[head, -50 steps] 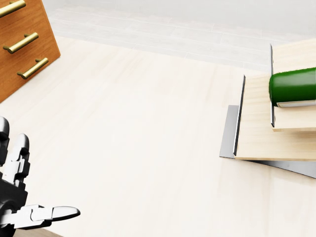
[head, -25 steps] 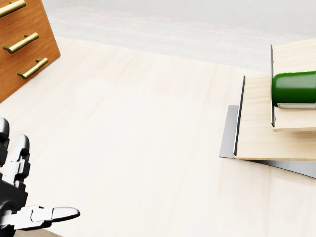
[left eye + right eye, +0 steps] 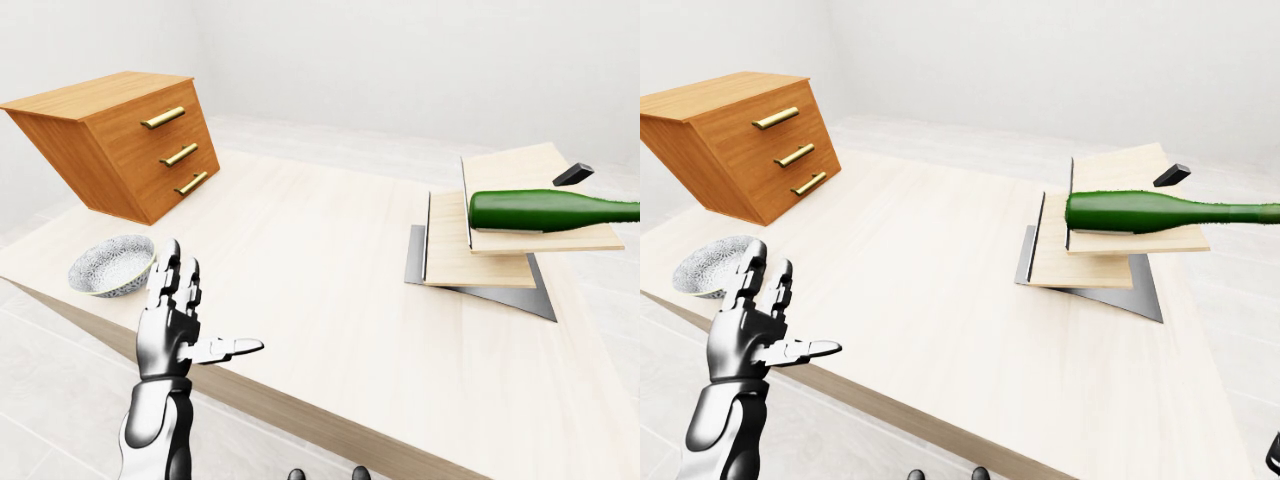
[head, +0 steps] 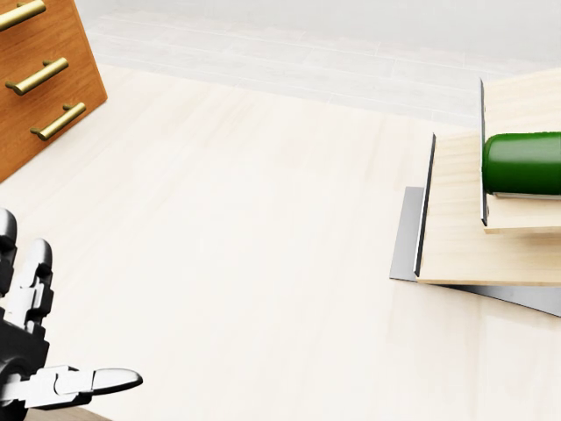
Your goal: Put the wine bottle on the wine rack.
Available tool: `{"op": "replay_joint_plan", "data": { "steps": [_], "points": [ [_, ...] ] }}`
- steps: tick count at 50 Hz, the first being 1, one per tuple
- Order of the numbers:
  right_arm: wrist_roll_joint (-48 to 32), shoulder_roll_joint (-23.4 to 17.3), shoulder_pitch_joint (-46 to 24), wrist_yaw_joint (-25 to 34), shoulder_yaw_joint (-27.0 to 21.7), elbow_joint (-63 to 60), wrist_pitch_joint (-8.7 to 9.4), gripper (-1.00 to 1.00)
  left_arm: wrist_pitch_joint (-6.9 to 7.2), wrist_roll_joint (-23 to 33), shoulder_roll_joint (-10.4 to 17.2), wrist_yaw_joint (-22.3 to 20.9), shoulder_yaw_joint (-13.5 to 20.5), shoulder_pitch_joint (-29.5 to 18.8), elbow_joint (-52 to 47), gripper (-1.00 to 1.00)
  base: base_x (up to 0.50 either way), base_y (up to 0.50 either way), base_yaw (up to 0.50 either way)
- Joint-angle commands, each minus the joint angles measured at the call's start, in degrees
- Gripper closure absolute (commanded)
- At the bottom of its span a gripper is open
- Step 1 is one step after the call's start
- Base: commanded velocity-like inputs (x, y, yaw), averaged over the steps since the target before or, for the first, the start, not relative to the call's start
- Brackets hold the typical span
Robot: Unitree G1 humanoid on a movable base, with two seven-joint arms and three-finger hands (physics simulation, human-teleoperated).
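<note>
Nearest, the left hand (image 3: pixel 178 325) hangs at the desk's (image 3: pixel 320 300) near edge, fingers spread and holding nothing, by a patterned bowl (image 3: pixel 110 265). The right hand is out of view. Farther off, toward the right edge, the wine bottle (image 3: pixel 550 209) lies on its side on the stepped wine rack (image 3: pixel 480 255), so the placing looks done; whether it rests stably is unclear, its neck cut off.

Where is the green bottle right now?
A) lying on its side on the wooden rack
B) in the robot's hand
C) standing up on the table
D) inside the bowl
A: the green bottle lies flat on the top board of the wooden rack.
</note>
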Motion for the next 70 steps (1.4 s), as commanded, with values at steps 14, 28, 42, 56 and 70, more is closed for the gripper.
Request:
{"op": "replay_joint_plan", "data": {
  "steps": [14, 28, 42, 56, 70],
  "points": [
    [6.77, -7.01, 8.74, -1.26, -5.88, -6.75, 0.00, -1.00, -0.55, 0.20, -0.29, -0.09, -0.63, 0.48, -0.14, -1.00, 0.00, 0.00, 0.00],
    [20.63, -8.01, 13.50, -15.48, -14.82, -22.68, 0.00, -1.00, -1.18, -0.02, -0.25, -0.37, -0.54, 0.57, 0.56, -1.00, 0.00, 0.00, 0.00],
    [40.33, -7.84, 18.15, -30.87, -20.30, -36.99, 0.00, -1.00, 0.18, -0.73, -0.34, -0.80, -0.15, 1.77, -2.56, -1.00, 0.00, 0.00, 0.00],
    [55.56, -10.65, 20.62, -41.58, -22.40, -46.37, 0.00, -1.00, 0.18, -0.60, -0.90, -1.21, -0.54, 2.79, -5.97, -1.00, 0.00, 0.00, 0.00],
    [55.64, -10.61, 16.15, -41.63, -28.41, -47.81, 0.00, -1.00, 0.18, -1.45, -1.31, -1.85, 0.39, 3.66, -10.21, -1.00, 0.00, 0.00, 0.00]
  ]
}}
